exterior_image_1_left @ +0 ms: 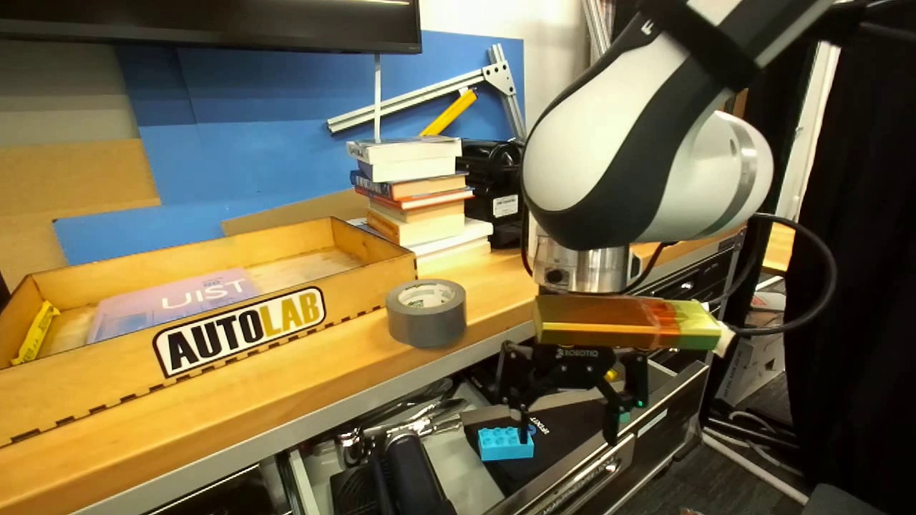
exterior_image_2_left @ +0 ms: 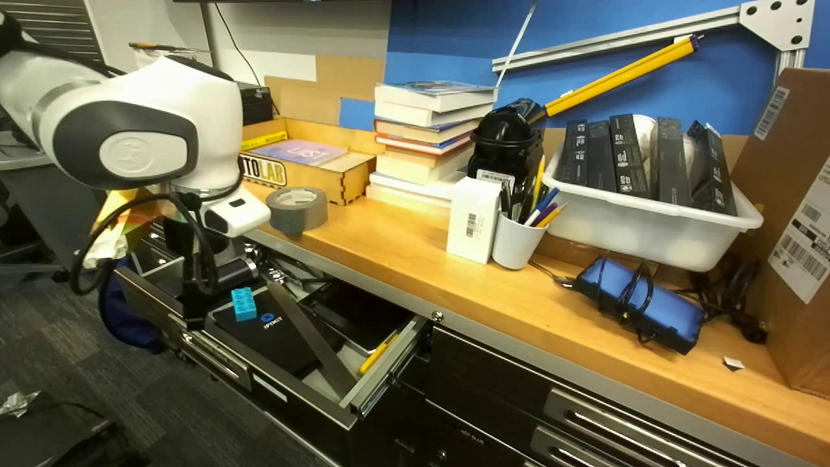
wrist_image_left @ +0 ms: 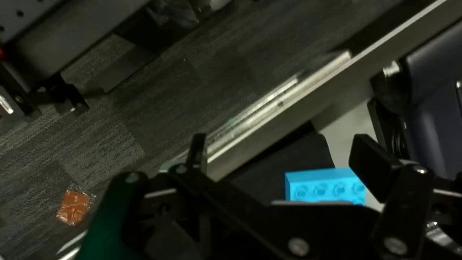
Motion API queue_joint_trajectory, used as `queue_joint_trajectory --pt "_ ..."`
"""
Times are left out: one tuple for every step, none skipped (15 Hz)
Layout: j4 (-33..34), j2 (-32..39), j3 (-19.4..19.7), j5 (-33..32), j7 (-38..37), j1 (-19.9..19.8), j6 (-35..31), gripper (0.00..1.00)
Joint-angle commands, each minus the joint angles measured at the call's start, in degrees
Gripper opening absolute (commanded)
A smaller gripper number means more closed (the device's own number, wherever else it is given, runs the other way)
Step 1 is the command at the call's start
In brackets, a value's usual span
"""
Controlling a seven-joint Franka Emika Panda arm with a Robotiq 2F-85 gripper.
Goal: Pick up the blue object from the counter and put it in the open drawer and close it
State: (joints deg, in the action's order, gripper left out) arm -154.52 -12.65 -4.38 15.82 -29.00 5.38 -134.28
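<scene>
The drawer (exterior_image_2_left: 292, 379) stands open at the near side of the counter (exterior_image_2_left: 382, 240). Inside it, the blue object (exterior_image_1_left: 501, 447) lies studs up on a black case (exterior_image_2_left: 259, 334). The gripper (exterior_image_1_left: 567, 434) hangs over the drawer, fingers (wrist_image_left: 371, 162) apart; finger contact with the blue object cannot be determined. On the counter, a grey tape roll (exterior_image_1_left: 429, 325) sits near the front edge, just beside a wooden tray (exterior_image_1_left: 372, 286). A book stack (exterior_image_1_left: 429, 189) stands farther back, right of the tray.

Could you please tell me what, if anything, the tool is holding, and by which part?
Nothing is held: the tool stands open, its fingers apart, and the light-blue brick lies on a black case inside the open drawer.
</scene>
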Motion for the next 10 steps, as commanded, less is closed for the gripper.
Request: queue_joint_trajectory --pt "1.0 0.6 0.1 2.2 6.6 0.4 8.2 1.00" --pt "2.3 2.6 -0.1 1.9 8.3 0.5 9.6 1.00" --pt "4.1 5.5 -0.3 1.7 10.3 0.7 10.7 1.00" --pt "5.4 8.0 -0.5 1.3 11.4 0.7 11.6 1.00" --pt "7.3 11.1 -0.9 0.7 12.7 0.8 12.7 1.00" --pt "8.8 13.7 -1.2 0.2 13.6 0.9 13.1 1.00" --pt "10.4 16.1 -1.7 -0.4 14.2 1.1 14.0 1.00" --pt "11.7 18.1 -2.2 -1.3 14.8 1.4 14.9 1.00" --pt "13.1 20.1 -2.7 -2.6 15.1 1.8 15.8 1.00" --pt "14.5 21.9 -3.1 -3.6 15.9 2.1 17.1 1.00"
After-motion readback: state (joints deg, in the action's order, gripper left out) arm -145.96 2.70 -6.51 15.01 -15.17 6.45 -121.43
